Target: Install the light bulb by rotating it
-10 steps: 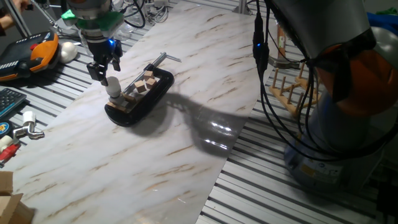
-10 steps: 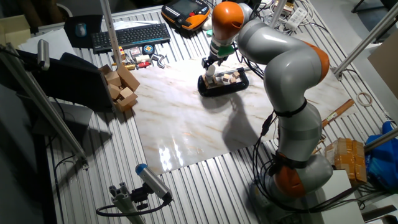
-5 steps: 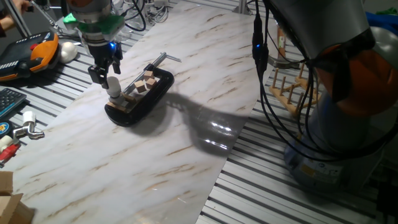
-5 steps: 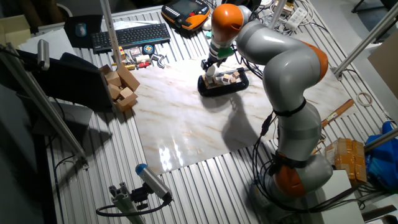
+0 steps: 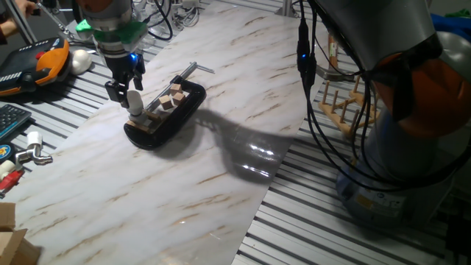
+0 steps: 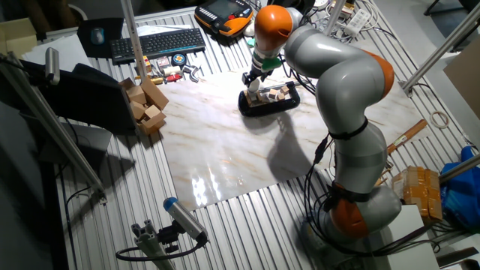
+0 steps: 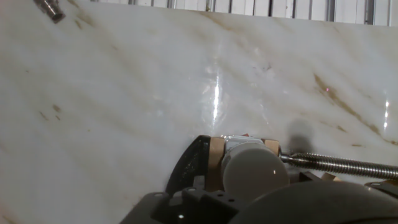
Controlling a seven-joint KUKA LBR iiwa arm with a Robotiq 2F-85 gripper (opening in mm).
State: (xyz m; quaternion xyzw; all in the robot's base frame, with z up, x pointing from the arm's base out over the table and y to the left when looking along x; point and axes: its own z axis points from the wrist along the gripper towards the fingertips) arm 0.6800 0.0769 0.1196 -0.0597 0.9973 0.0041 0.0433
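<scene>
Gripper (image 5: 126,90) fingers straddle the light bulb (image 5: 135,101) at upper left of the frame, seemingly pinching it, though contact is hard to confirm. It stands upright at the black tray's (image 5: 185,112) near end. A tilted twist could cross-thread it.

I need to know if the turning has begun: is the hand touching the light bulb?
Cannot tell. In one fixed view the hand sits right at the light bulb, fingers flanking it, but no view shows contact or gap plainly.
</scene>
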